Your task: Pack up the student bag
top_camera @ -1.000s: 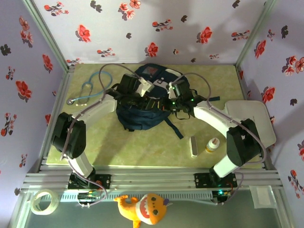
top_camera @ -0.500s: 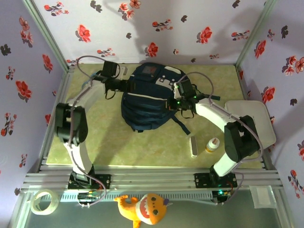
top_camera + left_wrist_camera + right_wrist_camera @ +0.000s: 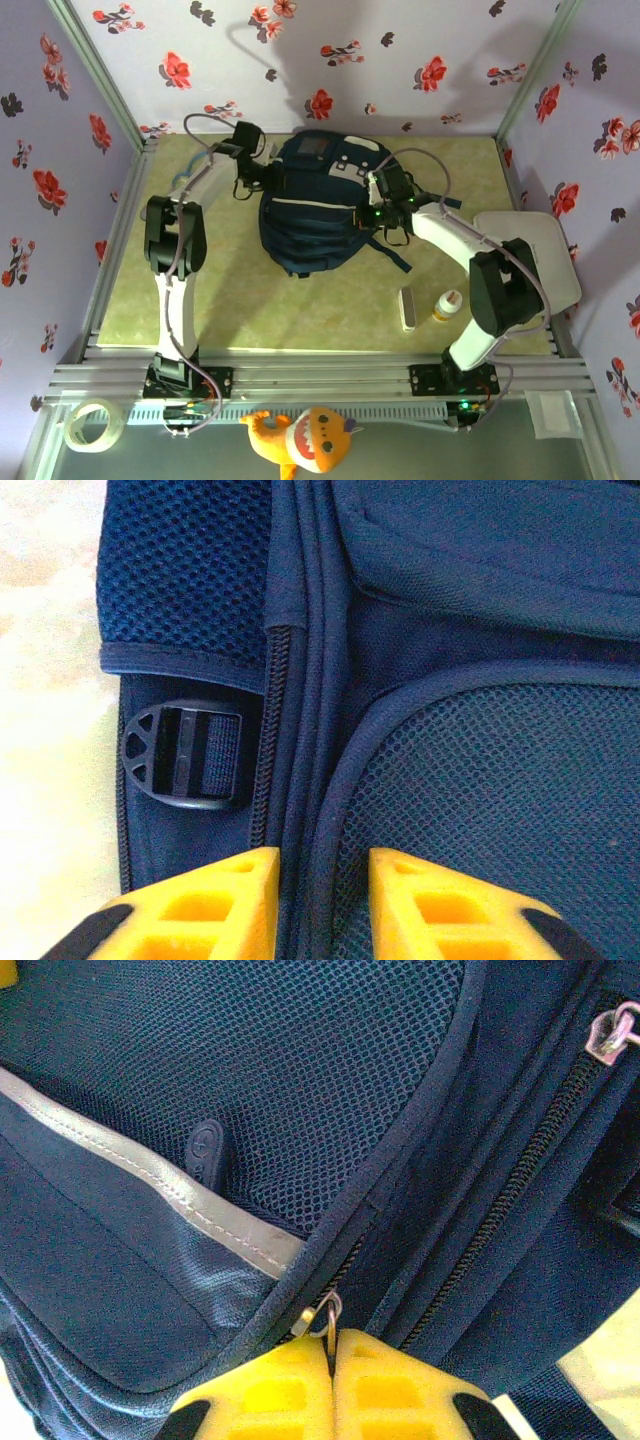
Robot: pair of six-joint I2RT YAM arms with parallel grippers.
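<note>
The student bag [image 3: 318,215], dark navy with white stripe trim, lies flat in the middle of the table. My left gripper [image 3: 264,172] is at its upper left side. In the left wrist view the left gripper [image 3: 322,868] has its yellow fingers [image 3: 240,890] a narrow gap apart, with a piped seam of the student bag [image 3: 480,780] between them, beside a zipper line. My right gripper [image 3: 372,204] is at the bag's right side. Up close the right gripper [image 3: 332,1345] is shut on the metal ring of a zipper pull [image 3: 328,1312].
A black strap buckle [image 3: 180,755] sits left of the seam. A second zipper pull [image 3: 610,1035] lies on the outer zipper. A white rounded case [image 3: 545,250], a small bottle [image 3: 448,305] and a pale bar [image 3: 407,308] lie to the right.
The left arm swung off the bag's top to its upper left side, and its jaws opened wide, then narrowed on the seam. The bag shifted slightly. The right gripper kept hold of the zipper pull.
</note>
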